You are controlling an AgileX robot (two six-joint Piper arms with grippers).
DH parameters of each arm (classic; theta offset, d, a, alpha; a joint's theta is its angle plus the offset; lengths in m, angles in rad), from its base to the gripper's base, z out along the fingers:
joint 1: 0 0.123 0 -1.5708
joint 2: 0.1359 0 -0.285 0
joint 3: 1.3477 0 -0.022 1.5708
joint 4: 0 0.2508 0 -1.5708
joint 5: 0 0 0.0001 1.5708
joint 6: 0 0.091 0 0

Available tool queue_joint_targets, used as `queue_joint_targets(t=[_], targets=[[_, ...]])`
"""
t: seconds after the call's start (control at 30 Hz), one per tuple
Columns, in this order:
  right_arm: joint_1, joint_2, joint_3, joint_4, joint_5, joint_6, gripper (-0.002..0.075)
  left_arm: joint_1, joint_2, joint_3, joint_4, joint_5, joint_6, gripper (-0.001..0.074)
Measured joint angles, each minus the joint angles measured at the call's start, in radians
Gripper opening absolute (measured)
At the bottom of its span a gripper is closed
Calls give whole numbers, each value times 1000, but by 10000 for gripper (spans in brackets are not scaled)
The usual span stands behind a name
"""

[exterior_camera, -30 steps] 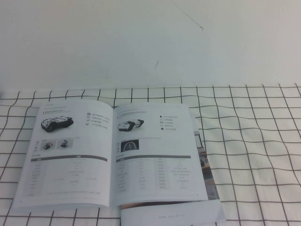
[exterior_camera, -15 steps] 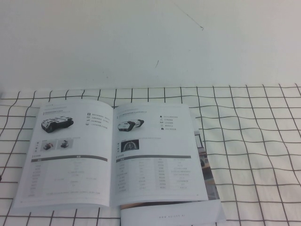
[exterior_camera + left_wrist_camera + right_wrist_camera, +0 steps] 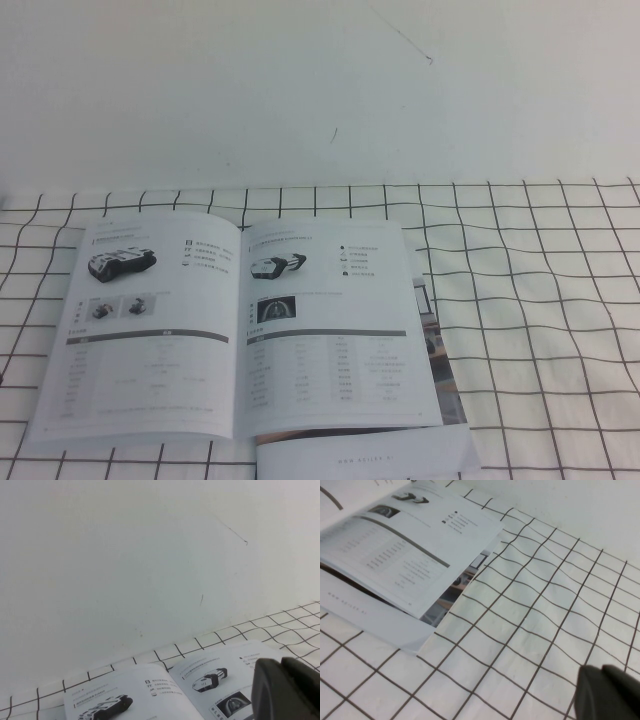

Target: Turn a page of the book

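Observation:
The book [image 3: 330, 390] lies open and flat on the checked cloth, left of centre. The page [image 3: 150, 380] with the black low vehicle, two small photos and a grey-barred table is the left-hand leaf, lying flat. The right-hand leaf [image 3: 340, 330] shows a white vehicle. The book also shows in the left wrist view [image 3: 165, 690] and the right wrist view [image 3: 405, 550]. My left gripper [image 3: 282, 667] hovers shut and empty on the robot's side of the book. My right gripper [image 3: 601, 669] is shut and empty over the cloth, right of the book. Neither shows in the high view.
A white cloth with a black grid [image 3: 540, 300] covers the table. A plain white wall [image 3: 300, 90] stands behind it. Lower leaves and the cover [image 3: 440, 360] stick out under the book's right and near edges.

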State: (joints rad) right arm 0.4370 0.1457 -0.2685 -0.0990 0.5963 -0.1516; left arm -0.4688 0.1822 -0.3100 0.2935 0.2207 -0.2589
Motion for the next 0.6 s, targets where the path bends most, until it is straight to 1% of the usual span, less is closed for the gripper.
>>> queue_joint_targets(t=[0.2, 0.27, 0.33, 0.43, 0.53, 0.6], targets=[[0, 0, 0, 0, -2, 0, 1, 2, 0, 0, 0, 0, -2, -3], [0, 0, 0, 0, -3, 0, 1, 24, -6, 4, 0, 0, -2, -3], [0, 0, 2, 0, -4, 0, 1, 78, -16, 15, 0, 0, -2, -3], [0, 0, 4, 0, -4, 0, 1, 198, -38, 44, -12, -8, -2, -3], [0, 0, 8, 0, -4, 0, 1, 297, -78, 97, -61, -21, -2, -3], [0, 0, 14, 0, -7, 0, 1, 348, -112, 143, -103, -24, -2, -3]])
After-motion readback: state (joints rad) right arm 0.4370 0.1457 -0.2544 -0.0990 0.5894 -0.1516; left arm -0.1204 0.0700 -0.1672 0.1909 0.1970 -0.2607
